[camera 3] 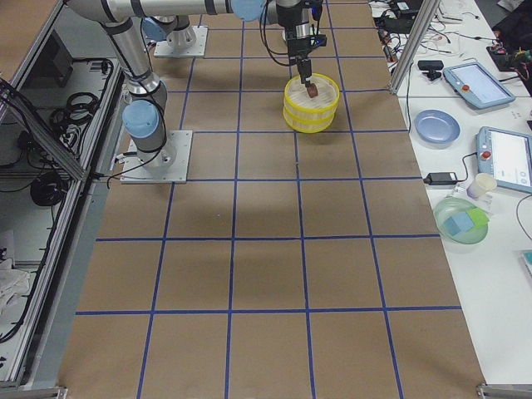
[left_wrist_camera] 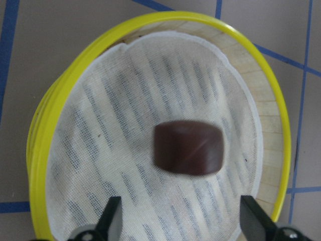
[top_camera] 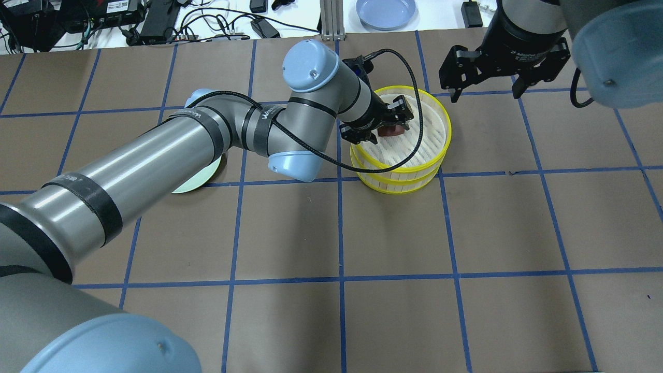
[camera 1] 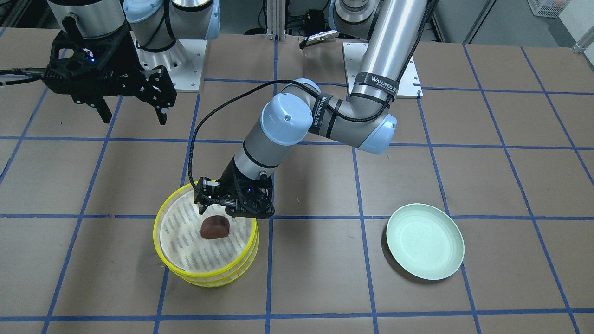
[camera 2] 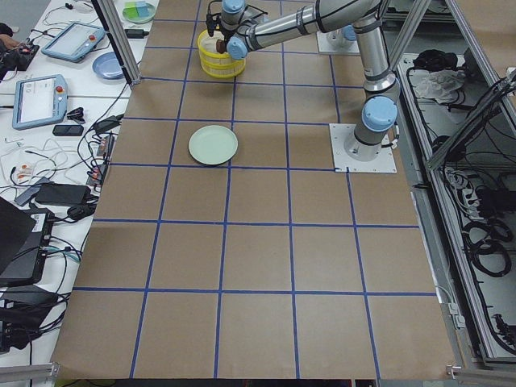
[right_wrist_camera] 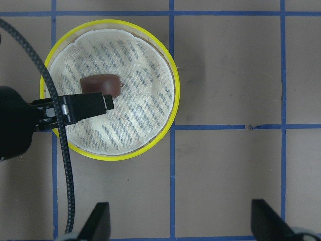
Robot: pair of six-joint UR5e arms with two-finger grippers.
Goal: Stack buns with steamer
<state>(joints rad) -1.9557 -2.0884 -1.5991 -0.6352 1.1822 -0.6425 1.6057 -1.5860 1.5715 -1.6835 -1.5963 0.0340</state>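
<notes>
A yellow-rimmed steamer [camera 1: 209,278] of two stacked tiers stands on the table, its top tier lined with white cloth. The dark reddish-brown bun [camera 1: 215,227] is falling onto that cloth; it also shows in the left wrist view [left_wrist_camera: 188,147] and the right wrist view [right_wrist_camera: 100,83]. My left gripper [camera 1: 218,212] hovers open just over the bun, its fingers [left_wrist_camera: 111,216] apart and clear of it. My right gripper [camera 1: 134,118] is open and empty, high beside the steamer [top_camera: 445,129]. The cream-white bun is hidden.
A pale green plate [camera 1: 425,241] sits bare on the robot's left side, partly under the left arm in the overhead view [top_camera: 199,181]. A blue plate [top_camera: 386,11] and cables lie beyond the table's far edge.
</notes>
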